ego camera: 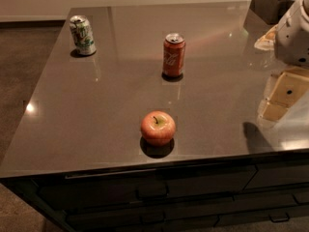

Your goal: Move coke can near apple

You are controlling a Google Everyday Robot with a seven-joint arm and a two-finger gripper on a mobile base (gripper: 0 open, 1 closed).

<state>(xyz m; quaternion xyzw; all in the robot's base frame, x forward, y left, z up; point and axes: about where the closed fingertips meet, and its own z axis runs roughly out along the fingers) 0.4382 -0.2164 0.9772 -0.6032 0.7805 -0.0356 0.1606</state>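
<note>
Glossy countertop (96, 105), metal coke can (174, 56), smooth apple (158, 127); matt plastic tool (282, 98) at right.

Right edge: gripper (284, 96) over the countertop (96, 105), partly cut off by the frame, as is the arm (295, 33) above it; top right corner: dark container (269, 5) cropped; white-and-green can (82, 35): lettering illegible

Place: probably an office kitchenette or break room; the dim light leaves that unsure.
Surface: a glossy dark tabletop (96, 105), like a counter slab.
Storage: 2 rows of dark drawers (152, 191) with handles under its front edge.
Floor: brownish carpet (19, 57).
Robot: a pale claw (282, 100) at the right edge, over the tabletop.
</note>
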